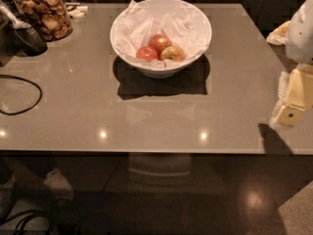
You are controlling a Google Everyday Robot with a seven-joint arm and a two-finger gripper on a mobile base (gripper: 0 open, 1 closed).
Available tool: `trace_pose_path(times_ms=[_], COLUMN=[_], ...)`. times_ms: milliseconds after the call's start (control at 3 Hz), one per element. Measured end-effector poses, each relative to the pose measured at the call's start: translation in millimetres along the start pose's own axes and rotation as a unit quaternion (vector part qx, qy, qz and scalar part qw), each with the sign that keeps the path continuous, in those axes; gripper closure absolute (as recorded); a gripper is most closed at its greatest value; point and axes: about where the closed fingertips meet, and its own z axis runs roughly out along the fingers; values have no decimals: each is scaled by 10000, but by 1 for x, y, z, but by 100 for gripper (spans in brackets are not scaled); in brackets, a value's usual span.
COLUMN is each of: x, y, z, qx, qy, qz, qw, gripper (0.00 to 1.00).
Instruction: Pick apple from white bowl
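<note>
The white bowl [193, 45] stands on the far middle of the grey table, lined with crumpled white paper. Inside lie three apples: the paler yellowish-green apple [172, 53] at the right, and two redder apples [147, 53] [160, 42] to its left and behind. My gripper [292, 112] is at the right edge of the view, cream-coloured, hanging over the table's right side, well to the right of and nearer than the bowl. It holds nothing that I can see.
A glass jar of brown snacks [45, 11] stands at the far left corner, with a dark round object [29, 39] beside it. A black cable [22, 94] loops on the table's left. The table's front edge [146, 152] runs across the middle of the view.
</note>
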Motion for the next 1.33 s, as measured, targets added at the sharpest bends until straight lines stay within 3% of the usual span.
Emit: trace_pose_path(times_ms=[333,667,1000,1333], x=[0,-23,-57,-93], y=[0,-17,-46,-66], z=[0,-2,0,-1], qx=[0,48,-26,-63], qy=[0,-137,-218,-509], qz=[0,113,132,-64], qw=[10000,9998,9997,9987], gripper=[0,0,0,0])
